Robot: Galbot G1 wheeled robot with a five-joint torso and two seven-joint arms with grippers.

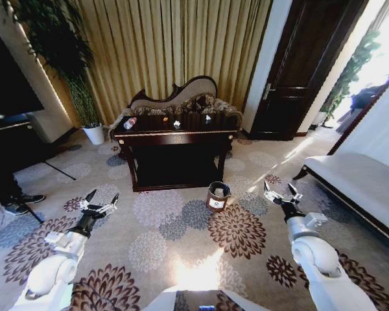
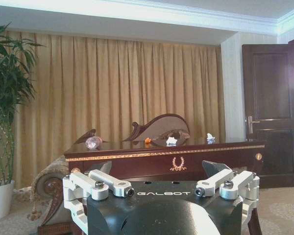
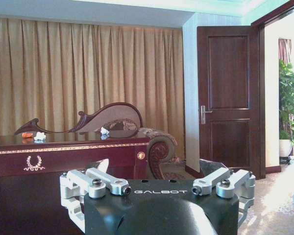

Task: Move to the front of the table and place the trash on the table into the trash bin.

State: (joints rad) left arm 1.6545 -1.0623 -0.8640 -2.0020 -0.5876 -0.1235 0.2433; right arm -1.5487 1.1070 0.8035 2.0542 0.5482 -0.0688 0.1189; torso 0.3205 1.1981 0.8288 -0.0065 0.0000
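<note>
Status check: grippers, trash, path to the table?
Left gripper and right gripper open, empty, held just above table height over carpet. Trash bottle and scraps on table, untouched. Trash bin by table's front right leg; path open.

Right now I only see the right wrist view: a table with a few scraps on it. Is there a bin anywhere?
Observer: Yes. The bin stands on the carpet, just in front of the table's right front leg.
Operator: Is there trash I can't see?
Observer: A bottle lies at the table's left end.
Operator: Where is the other arm?
Observer: The left gripper is held open over the carpet, well short of the table.
</note>
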